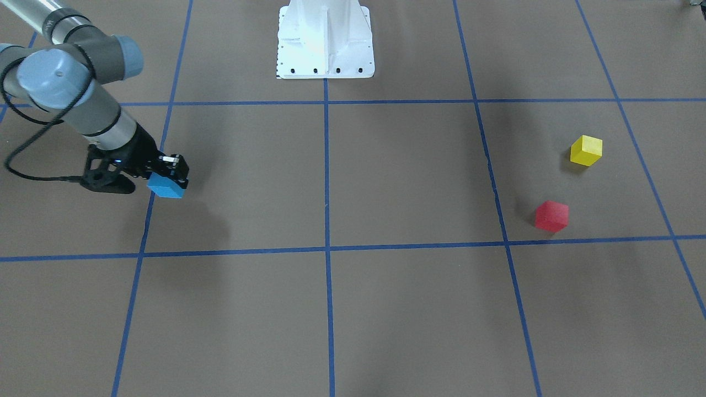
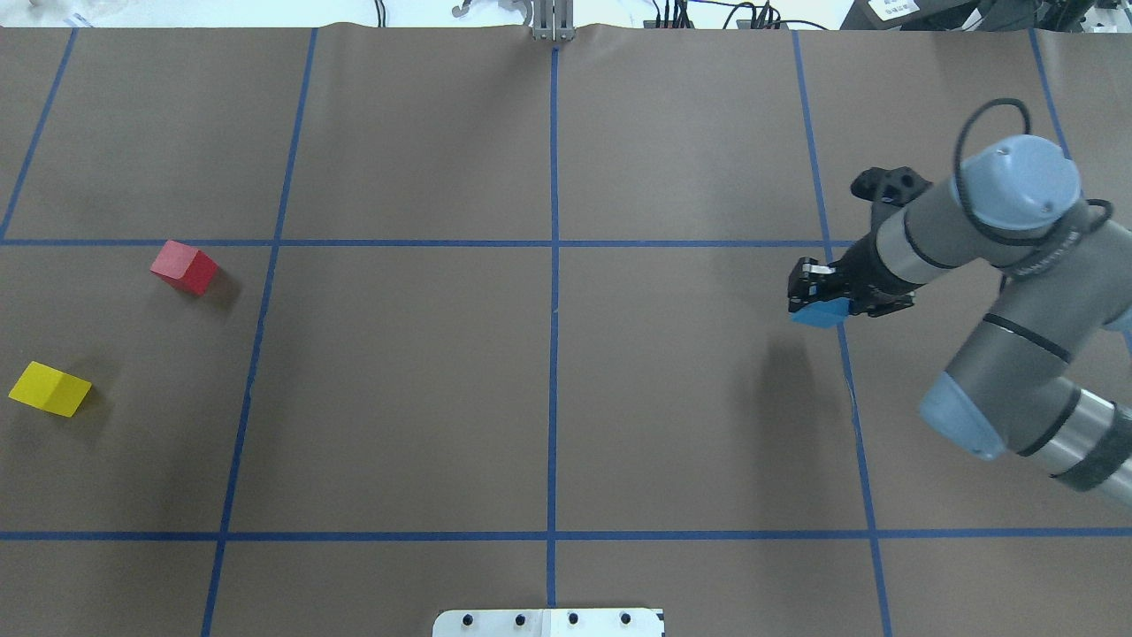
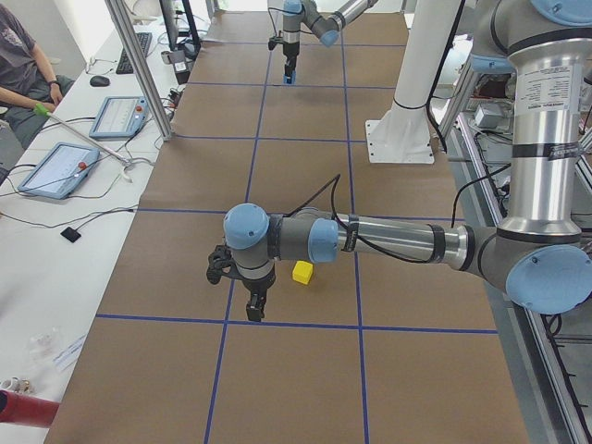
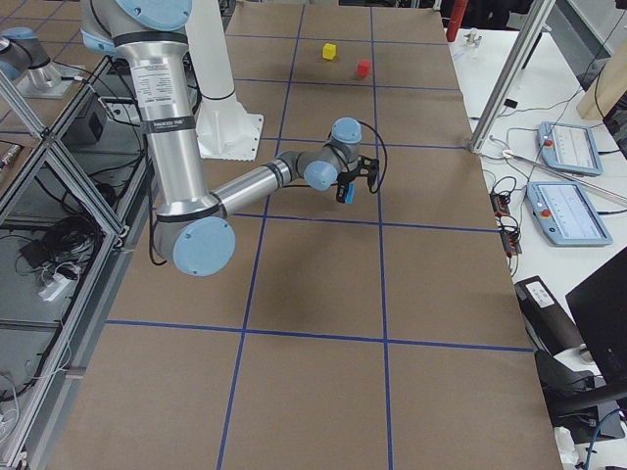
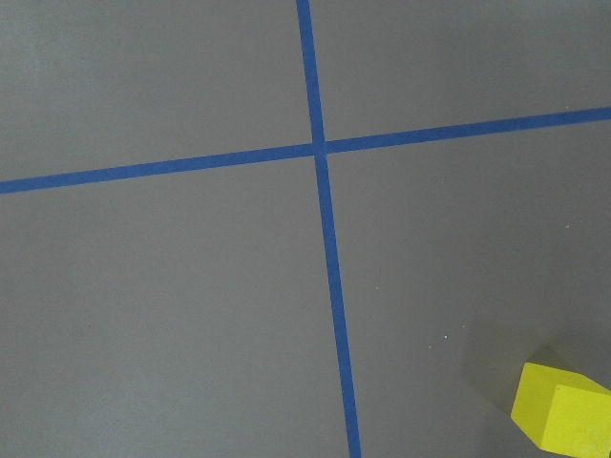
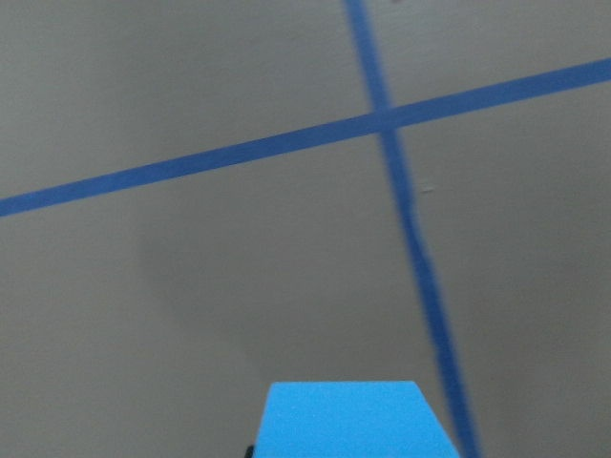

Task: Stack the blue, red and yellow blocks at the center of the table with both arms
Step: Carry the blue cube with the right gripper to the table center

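My right hand (image 1: 172, 172) is pinching the blue block (image 1: 165, 187), fingers pressed onto its sides. The block hangs clear of the worktop (image 1: 386, 182); its shadow falls on the brown surface a little way off. My right wrist camera catches only the block's top face at the bottom edge, with a crossing of tape lines (image 1: 326, 165) beyond it. The block is out on my right side, right by one of the lines that run away from my pedestal (image 1: 325, 44) and well apart from the middle of the worktop.

Over on my left side, the red block (image 1: 551, 215) and the yellow block (image 1: 586, 150) both sit flat on the worktop. They share one grid square, near each other but not touching. Red lies farther from my pedestal and a bit nearer the centre line. Yellow sits closer to my base and farther out.

My left hand (image 3: 254, 305) points straight down over the worktop, near the yellow block and close to a tape line. It shows only in the side view, so I cannot tell whether its fingers are spread or pressed together. My left wrist camera looks down on a tape crossing, and the yellow block sits in the lower right corner of that picture.
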`<control>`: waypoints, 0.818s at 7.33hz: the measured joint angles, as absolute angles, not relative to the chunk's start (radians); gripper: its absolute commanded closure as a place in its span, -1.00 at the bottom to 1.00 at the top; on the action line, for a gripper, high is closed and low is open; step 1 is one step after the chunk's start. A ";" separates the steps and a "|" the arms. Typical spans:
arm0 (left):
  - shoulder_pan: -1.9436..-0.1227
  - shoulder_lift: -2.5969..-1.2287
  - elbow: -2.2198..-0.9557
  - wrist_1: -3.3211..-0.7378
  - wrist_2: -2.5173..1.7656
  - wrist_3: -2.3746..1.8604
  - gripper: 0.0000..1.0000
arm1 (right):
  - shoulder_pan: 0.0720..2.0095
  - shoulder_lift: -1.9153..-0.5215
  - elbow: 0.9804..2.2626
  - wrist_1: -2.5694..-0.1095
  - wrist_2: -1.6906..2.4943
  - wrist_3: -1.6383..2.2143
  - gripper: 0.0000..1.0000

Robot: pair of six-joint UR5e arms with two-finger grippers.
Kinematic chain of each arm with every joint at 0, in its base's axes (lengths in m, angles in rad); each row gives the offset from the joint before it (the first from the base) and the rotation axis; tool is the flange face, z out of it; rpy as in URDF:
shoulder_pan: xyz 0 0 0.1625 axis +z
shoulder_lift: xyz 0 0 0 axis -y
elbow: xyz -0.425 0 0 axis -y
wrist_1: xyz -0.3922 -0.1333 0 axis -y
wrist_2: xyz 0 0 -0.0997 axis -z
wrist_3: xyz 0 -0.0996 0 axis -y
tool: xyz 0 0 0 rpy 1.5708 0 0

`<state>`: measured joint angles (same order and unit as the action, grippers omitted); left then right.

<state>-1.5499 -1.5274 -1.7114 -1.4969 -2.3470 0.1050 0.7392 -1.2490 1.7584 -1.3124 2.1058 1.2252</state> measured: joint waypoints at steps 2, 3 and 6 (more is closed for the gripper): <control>-1.550 -1.528 -1.702 -1.516 -2.347 0.104 -0.99 | 0.639 -1.016 1.677 -1.457 2.019 1.231 1.00; -1.549 -1.529 -1.700 -1.519 -2.347 0.104 -0.99 | 0.604 -0.950 1.640 -1.473 1.993 1.235 1.00; -1.549 -1.531 -1.698 -1.525 -2.347 0.091 -0.99 | 0.559 -0.756 1.441 -1.477 1.968 1.226 1.00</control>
<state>-1.5493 -1.5307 -1.6983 -1.5253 -2.3470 0.0914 0.5594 -0.7565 1.4411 -1.4770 1.9681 1.2265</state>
